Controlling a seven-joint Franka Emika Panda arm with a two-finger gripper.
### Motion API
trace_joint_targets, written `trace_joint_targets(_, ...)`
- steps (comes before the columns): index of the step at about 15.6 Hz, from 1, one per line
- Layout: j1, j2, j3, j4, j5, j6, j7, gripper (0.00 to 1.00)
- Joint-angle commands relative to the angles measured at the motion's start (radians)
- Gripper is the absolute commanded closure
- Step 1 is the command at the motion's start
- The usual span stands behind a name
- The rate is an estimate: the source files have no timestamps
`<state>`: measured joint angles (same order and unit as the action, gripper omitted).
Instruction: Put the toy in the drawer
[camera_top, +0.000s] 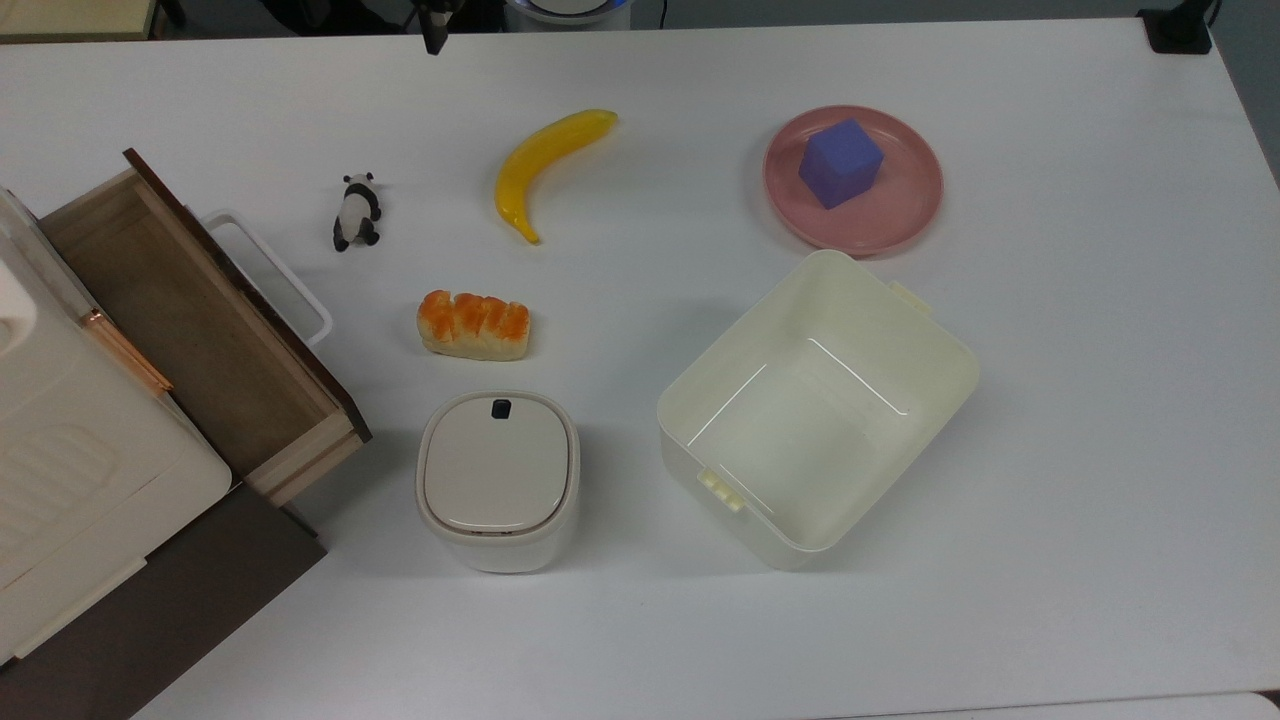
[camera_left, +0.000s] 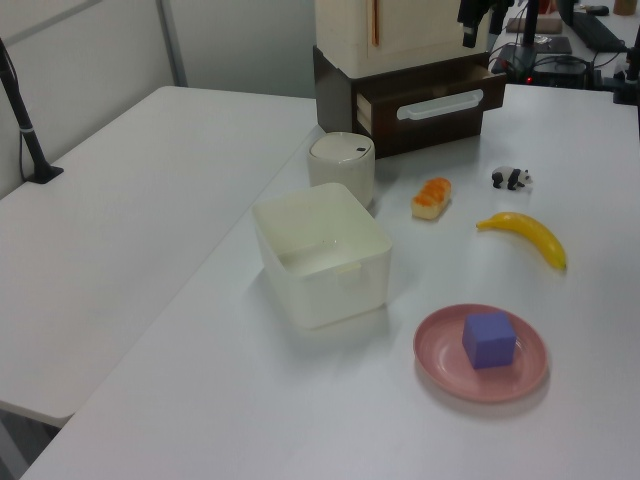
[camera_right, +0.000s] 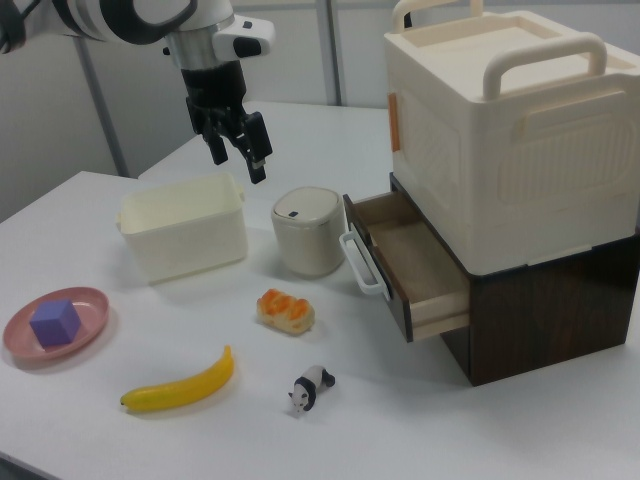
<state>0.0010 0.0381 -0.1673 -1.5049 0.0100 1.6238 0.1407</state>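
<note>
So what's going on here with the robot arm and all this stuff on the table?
The robot is meant to put the toy panda into the drawer, but nothing is picked up yet. Its gripper hangs in the air, jaws open and empty, above the table. The panda stands on the table in front of the pulled-out, empty drawer, near a banana and a bread roll.

The white bench (camera_top: 1100, 400) carries the toy (camera_top: 356, 211), banana (camera_top: 548, 163), bread (camera_top: 473, 325), pink plate (camera_top: 905, 215), cream bin (camera_top: 700, 400), lidded pot (camera_top: 497, 480) and cabinet (camera_top: 180, 620).
</note>
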Motion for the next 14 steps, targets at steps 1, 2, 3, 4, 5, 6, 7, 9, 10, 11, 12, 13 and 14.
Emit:
trace_joint_targets(1, 0.019, -0.017, -0.018, -0.015, 0.019, 0.018, 0.011, 0.00)
trace_joint_targets(2, 0.019, -0.018, -0.020, -0.015, 0.015, 0.013, 0.002, 0.00)
trace_joint_targets(3, 0.019, -0.018, -0.020, -0.015, 0.007, 0.010, 0.000, 0.00)
trace_joint_targets(4, 0.019, -0.020, -0.020, -0.015, 0.005, 0.007, -0.013, 0.00)
trace_joint_targets(5, 0.019, -0.018, -0.023, -0.014, 0.005, 0.007, -0.024, 0.00)
trace_joint_targets(6, 0.017, -0.018, -0.024, -0.014, 0.005, 0.008, -0.032, 0.00)
trace_joint_targets(7, 0.017, -0.018, -0.024, -0.014, 0.005, 0.007, -0.044, 0.00)
trace_joint_targets(9, 0.002, -0.015, -0.027, 0.006, 0.018, 0.004, -0.058, 0.00)
trace_joint_targets(10, -0.012, -0.015, -0.028, 0.009, 0.022, -0.002, -0.070, 0.00)
trace_joint_targets(11, -0.012, -0.015, -0.029, 0.009, 0.021, -0.005, -0.072, 0.00)
trace_joint_targets(12, -0.012, -0.014, -0.028, 0.009, 0.019, -0.010, -0.076, 0.00)
trace_joint_targets(13, -0.012, -0.014, -0.026, 0.011, 0.015, -0.012, -0.075, 0.00)
trace_joint_targets(14, -0.012, -0.014, -0.023, 0.011, 0.005, -0.018, -0.076, 0.00)
